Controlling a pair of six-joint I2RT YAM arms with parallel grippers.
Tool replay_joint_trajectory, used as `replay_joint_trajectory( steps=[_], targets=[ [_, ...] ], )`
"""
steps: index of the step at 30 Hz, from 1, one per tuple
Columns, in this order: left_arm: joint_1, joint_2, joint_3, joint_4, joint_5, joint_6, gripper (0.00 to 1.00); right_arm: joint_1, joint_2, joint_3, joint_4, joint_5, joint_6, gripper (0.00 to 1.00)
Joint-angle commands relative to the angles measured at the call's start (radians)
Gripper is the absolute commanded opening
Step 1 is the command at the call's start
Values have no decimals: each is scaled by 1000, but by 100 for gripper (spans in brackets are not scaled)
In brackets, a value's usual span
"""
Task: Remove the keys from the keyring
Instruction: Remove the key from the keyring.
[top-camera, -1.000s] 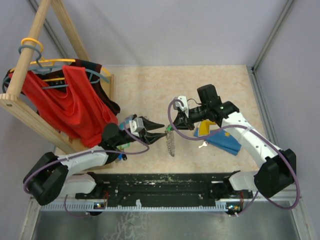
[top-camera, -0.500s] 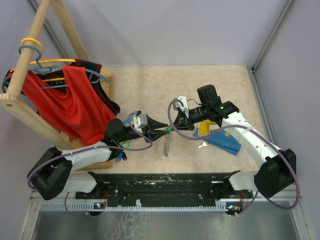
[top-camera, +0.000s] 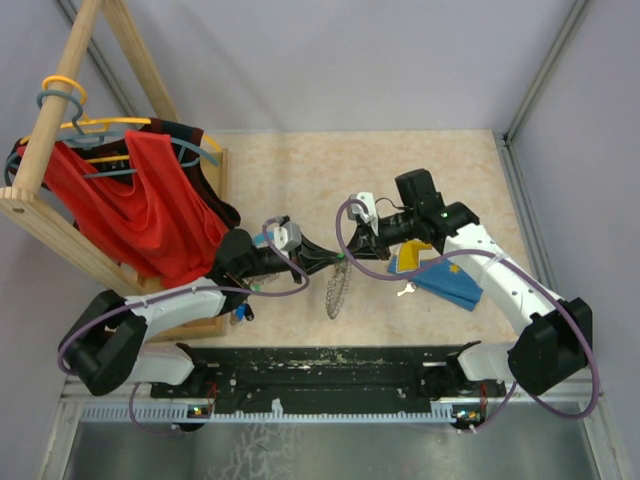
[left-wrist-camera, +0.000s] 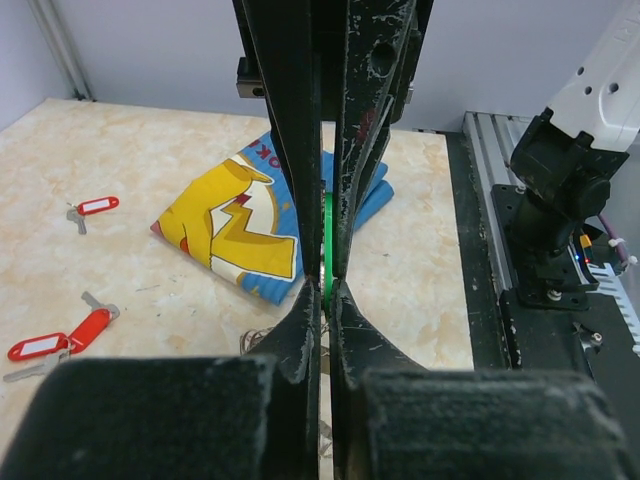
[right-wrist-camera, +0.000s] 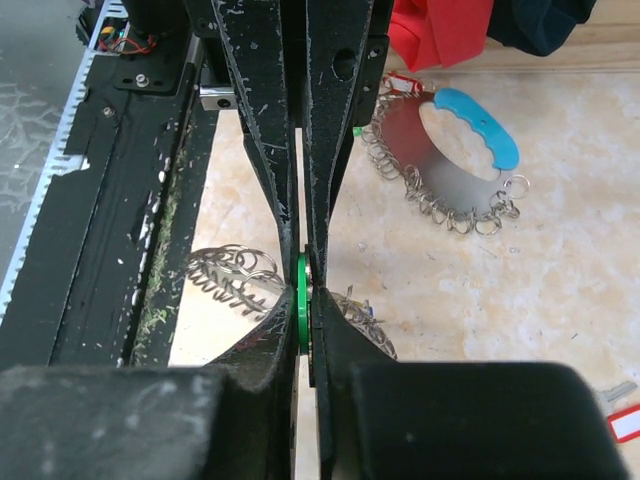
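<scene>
The keyring (top-camera: 336, 290), grey metal fringed with silver loops, hangs above the table between my two grippers. My left gripper (top-camera: 329, 263) and right gripper (top-camera: 352, 255) meet tip to tip, both shut on the same green-tagged key (top-camera: 341, 258). In the left wrist view my left gripper (left-wrist-camera: 327, 290) pinches the green tag (left-wrist-camera: 327, 235), with the right fingers (left-wrist-camera: 290, 120) clamped on it from above. In the right wrist view my right gripper (right-wrist-camera: 303, 300) pinches the green tag (right-wrist-camera: 302, 285), with ring loops (right-wrist-camera: 235, 275) on both sides. Red-tagged keys (left-wrist-camera: 60, 335) lie loose on the table.
A yellow and blue cloth (top-camera: 440, 275) lies under the right arm, with a loose key (top-camera: 405, 290) beside it. A wooden rack with red clothes on hangers (top-camera: 130, 200) stands at the left. A second looped metal ring with a blue grip (right-wrist-camera: 445, 165) lies near the rack.
My left wrist has shifted right, closing onto the right gripper. The hanging keyring has swung and turned, now showing wider. The right arm has hardly moved.
</scene>
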Motion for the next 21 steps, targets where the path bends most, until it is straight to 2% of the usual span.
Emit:
replay_joint_trajectory(
  steps=[1, 3, 5, 12, 15, 21],
  targets=[
    [9, -23, 17, -30, -15, 1, 0, -4, -22, 39, 32, -43, 3, 12],
    [11, -37, 11, -30, -25, -2, 0, -4, -22, 42, 31, -40, 5, 25],
    [13, -43, 6, -32, -28, -2, 0, -5, -22, 45, 27, -39, 5, 30],
    [17, -62, -5, -29, -30, -7, 0, -28, -32, 54, 15, -39, 7, 32],
    [19, -66, -8, -29, -29, -9, 0, -32, -34, 59, 12, -42, 8, 27],
    [18, -61, -7, -16, -17, -23, 0, -33, -33, 54, 26, -55, 27, 2]
  ],
)
